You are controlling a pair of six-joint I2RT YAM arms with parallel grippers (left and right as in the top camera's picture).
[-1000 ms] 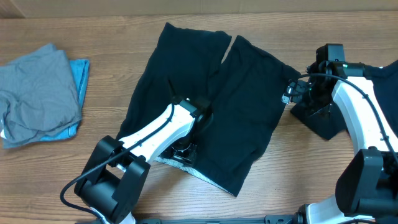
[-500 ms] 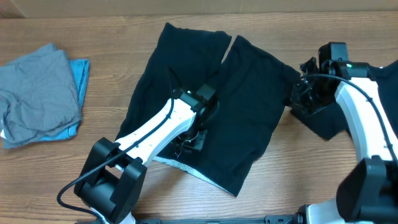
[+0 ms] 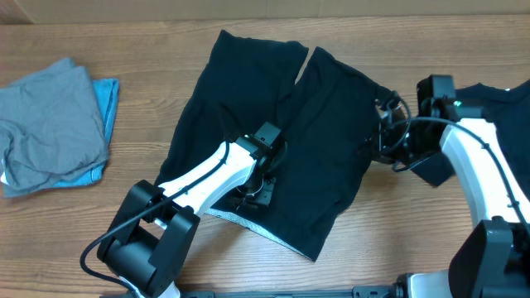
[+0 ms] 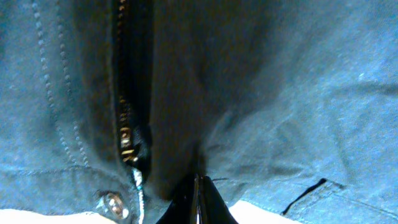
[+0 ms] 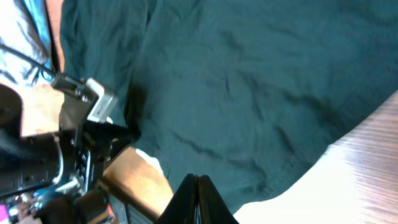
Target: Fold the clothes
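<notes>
Found black pants (image 3: 273, 149) spread open on the table (image 3: 397, 232), both legs flat and side by side, no fold made. Found left tool (image 4: 198, 198) at the pants' waist end, just beside the zip (image 4: 127, 143) and button (image 4: 112, 202), tips pressed together, apparently pinching a ridge of the cloth. Found right tool (image 5: 198, 198) at the pants' right edge, pressed together, nothing seen between the tips. Noted grey piece (image 3: 50, 124) stacked on light-blue piece (image 3: 106, 95), well left of the pants, roughly folded. Noted second black garment (image 3: 505, 99) right of the pants, state unclear. Judged early: pants and the black garment outstanding.
</notes>
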